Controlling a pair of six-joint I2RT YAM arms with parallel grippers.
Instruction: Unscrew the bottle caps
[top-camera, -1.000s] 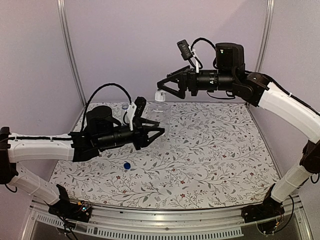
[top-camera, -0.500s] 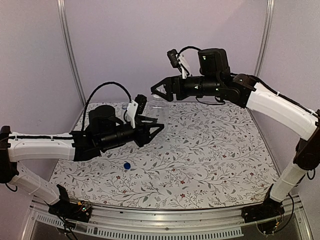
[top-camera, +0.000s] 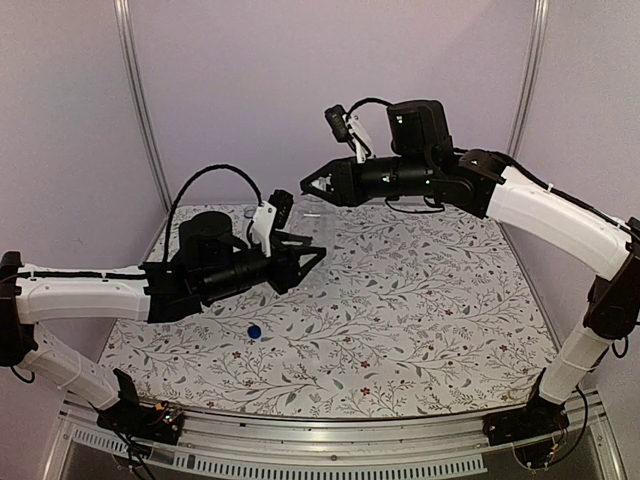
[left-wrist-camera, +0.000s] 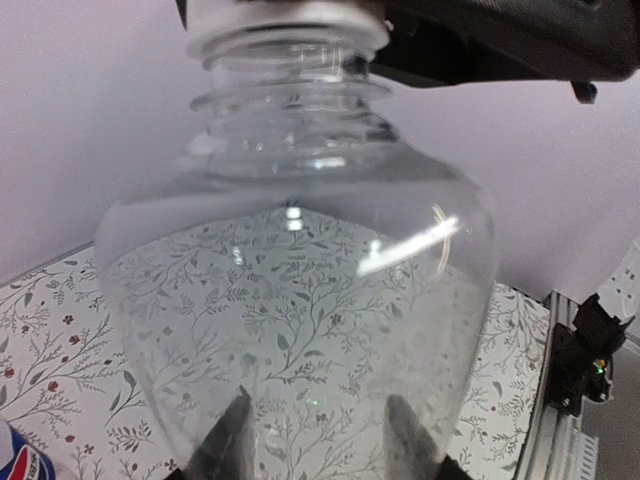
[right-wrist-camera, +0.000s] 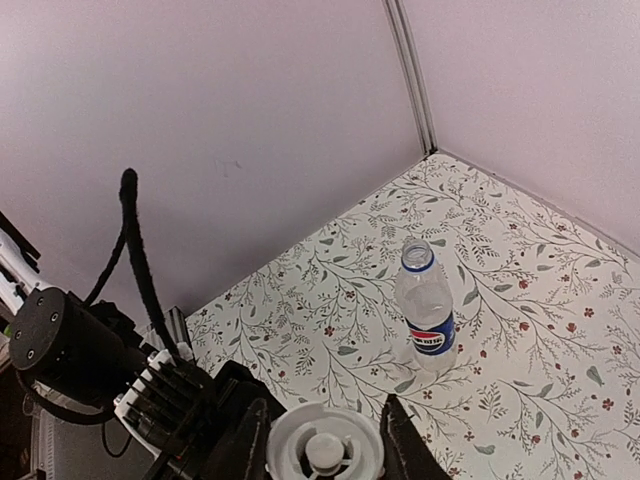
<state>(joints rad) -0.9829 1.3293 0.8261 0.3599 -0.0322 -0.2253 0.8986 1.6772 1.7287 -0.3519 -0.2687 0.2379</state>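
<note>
1. Two arms meet above the back middle part of the flower-patterned table (top-camera: 430, 320). The left gripper (top-camera: 305, 265) reaches in from the left and the right gripper (top-camera: 310, 185) comes down from above it.
2. On my left wrist view, the plain bottle (left-wrist-camera: 300, 300) fills the screen. Its lower body is pinched between the two dark fingers (left-wrist-camera: 232, 445), held upright off the table.
3. The whitish cap (right-wrist-camera: 323, 450) sits at the very top of that bottle's neck, with threads showing below it. I cannot tell whether it is free of the neck.
4. On the right wrist view, that cap sits squeezed between the right fingers (right-wrist-camera: 402, 440), one on each side.
5. The Pepsi bottle (right-wrist-camera: 425, 308) stands upright on the table near the back wall. Its mouth is open and uncapped.
6. The blue cap (top-camera: 254, 331) lies alone on the table below the left forearm, well apart from both bottles.
</note>
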